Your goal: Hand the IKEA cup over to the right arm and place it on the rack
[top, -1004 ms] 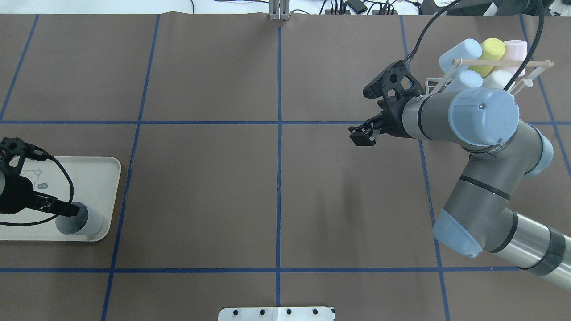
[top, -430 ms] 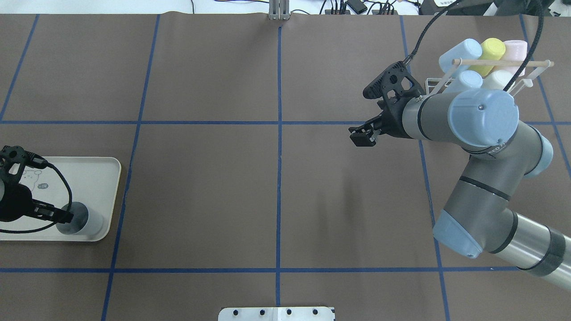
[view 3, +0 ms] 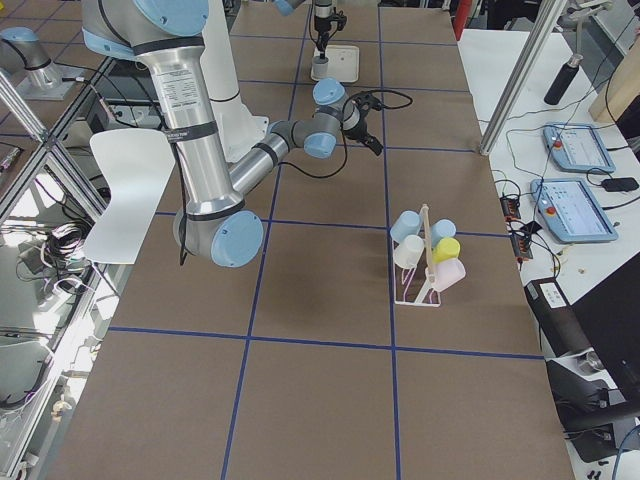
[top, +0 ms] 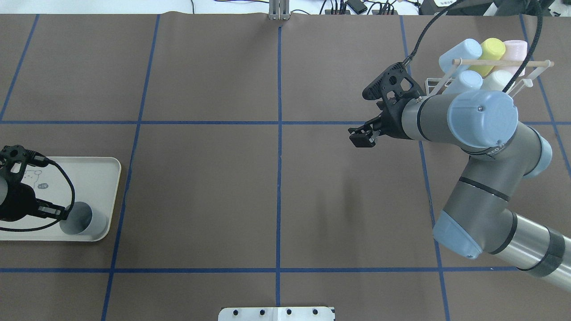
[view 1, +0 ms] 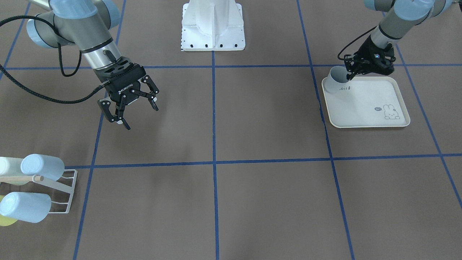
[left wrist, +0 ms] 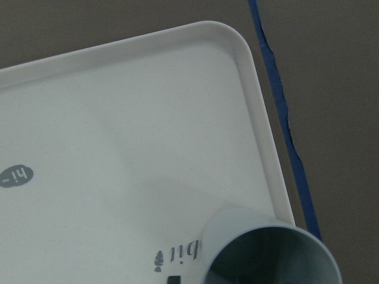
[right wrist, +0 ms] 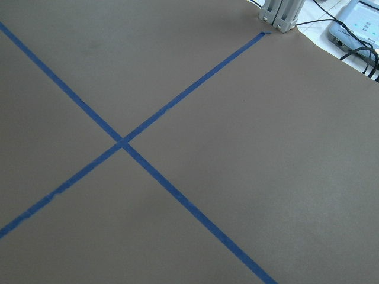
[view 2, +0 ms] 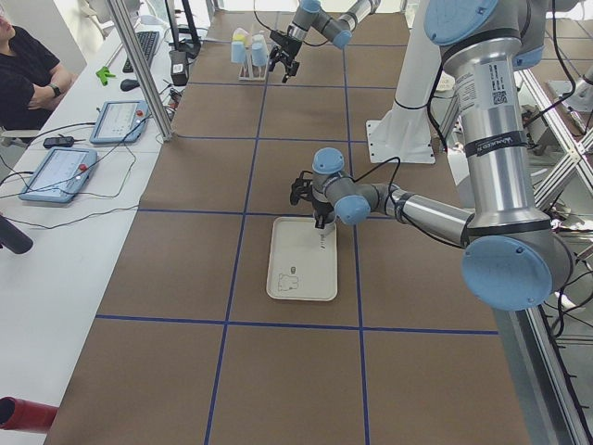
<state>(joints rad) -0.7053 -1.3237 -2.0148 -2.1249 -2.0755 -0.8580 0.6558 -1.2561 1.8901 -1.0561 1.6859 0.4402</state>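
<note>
The IKEA cup (top: 87, 220), pale blue-grey, stands mouth-up on the near right corner of the cream rabbit-printed tray (top: 89, 178). It also shows in the front view (view 1: 332, 85) and the left wrist view (left wrist: 266, 251). My left gripper (top: 64, 215) is at the cup's rim, its fingers straddling the wall and closed on it (view 1: 351, 74). My right gripper (view 1: 139, 117) hangs open and empty above the table, well left of the white wire rack (top: 435, 82). The rack (view 1: 68, 195) has a wooden dowel (top: 499, 62).
Several pastel cups (top: 464, 51) lie on the rack's prongs at the far right of the table. The robot's white base (view 1: 213, 25) stands at the table's near middle edge. Blue tape lines cross the brown table cover (top: 279, 178).
My left gripper's fingertips drew back from over the cup's mouth to its left rim, and the cup shifted slightly right. The right arm barely moved.
</note>
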